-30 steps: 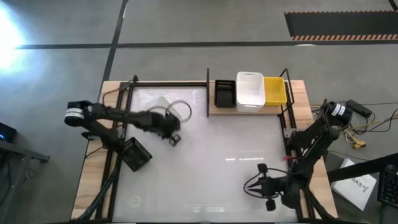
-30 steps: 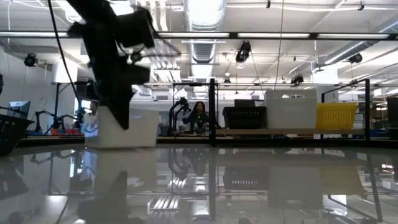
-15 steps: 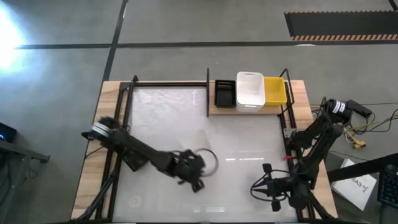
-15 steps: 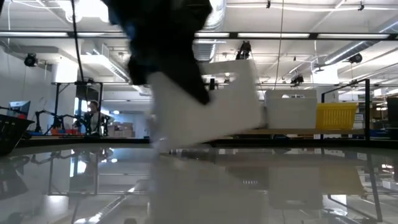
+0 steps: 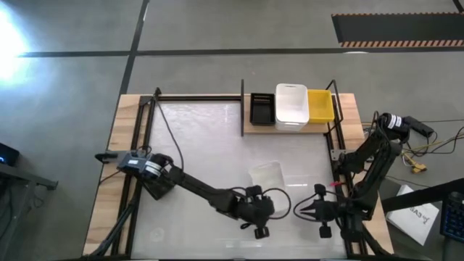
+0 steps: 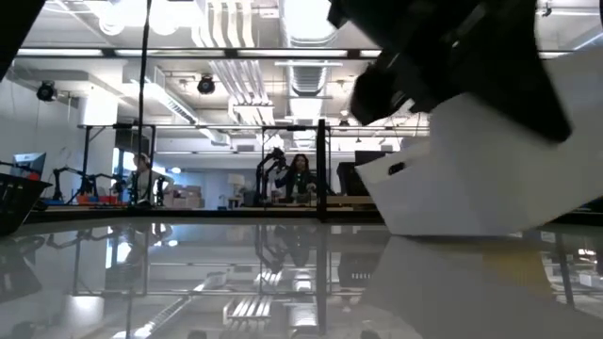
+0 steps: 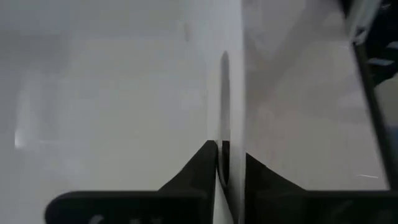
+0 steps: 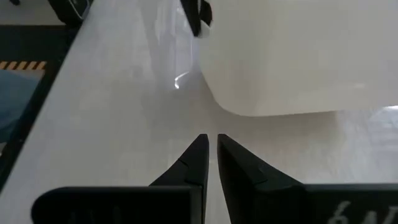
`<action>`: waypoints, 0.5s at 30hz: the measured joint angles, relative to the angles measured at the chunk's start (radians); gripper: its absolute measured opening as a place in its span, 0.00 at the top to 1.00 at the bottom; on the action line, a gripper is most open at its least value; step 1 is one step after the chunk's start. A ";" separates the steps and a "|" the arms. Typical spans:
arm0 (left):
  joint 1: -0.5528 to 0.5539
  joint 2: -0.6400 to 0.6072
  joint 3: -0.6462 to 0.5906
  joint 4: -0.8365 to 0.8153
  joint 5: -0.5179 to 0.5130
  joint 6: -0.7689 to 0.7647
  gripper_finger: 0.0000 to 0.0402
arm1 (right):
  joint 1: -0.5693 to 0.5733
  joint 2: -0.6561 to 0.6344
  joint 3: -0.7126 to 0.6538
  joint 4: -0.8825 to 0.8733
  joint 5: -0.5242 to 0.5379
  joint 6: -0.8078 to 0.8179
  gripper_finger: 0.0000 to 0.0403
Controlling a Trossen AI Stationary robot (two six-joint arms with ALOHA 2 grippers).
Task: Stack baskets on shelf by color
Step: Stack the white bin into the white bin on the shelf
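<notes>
My left gripper (image 5: 259,196) reaches far across the table to its near-right part and is shut on a white basket (image 5: 266,176). In the low view that basket (image 6: 471,179) fills the right side, tilted, under the dark gripper. My right gripper (image 5: 303,211) waits just right of it, shut, with the basket (image 8: 292,56) close ahead of its fingertips (image 8: 211,149). On the shelf (image 5: 250,129) at the far edge stand a black basket (image 5: 262,109), a white one (image 5: 291,106) and a yellow one (image 5: 320,105), side by side on their bases. My left gripper pinches one thin side wall of the white basket (image 7: 231,124) between its two fingers, one inside the basket and one outside. The fingers come from the table's left side. The basket hangs tilted, low over the table; whether its base touches the top, I cannot tell.
Another black basket (image 5: 158,181) sits at the table's left edge beside the left arm's base and shows at the low view's left (image 6: 14,198). Black frame rods (image 5: 242,109) rise at the shelf ends. Cables lie off the right edge. People show in the room behind.
My left gripper has swept from the table's far-left area toward the near edge and the right, carrying the white basket along in its hold. The basket now hangs in front of the right gripper. My right gripper has drawn back slightly toward the right edge.
</notes>
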 joint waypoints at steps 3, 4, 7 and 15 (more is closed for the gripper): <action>0.013 0.004 0.007 0.022 0.032 0.029 0.91 | 0.000 0.013 0.000 -0.001 0.000 -0.005 0.93; 0.017 0.004 0.006 0.020 0.038 0.030 0.87 | 0.000 0.018 0.000 0.000 0.001 -0.004 0.93; 0.032 0.004 0.000 0.019 0.071 0.033 0.75 | 0.000 0.035 -0.002 0.000 0.001 -0.004 0.93; 0.038 -0.061 -0.006 0.006 0.113 0.033 0.55 | -0.023 0.051 0.018 0.209 -0.017 -0.163 0.93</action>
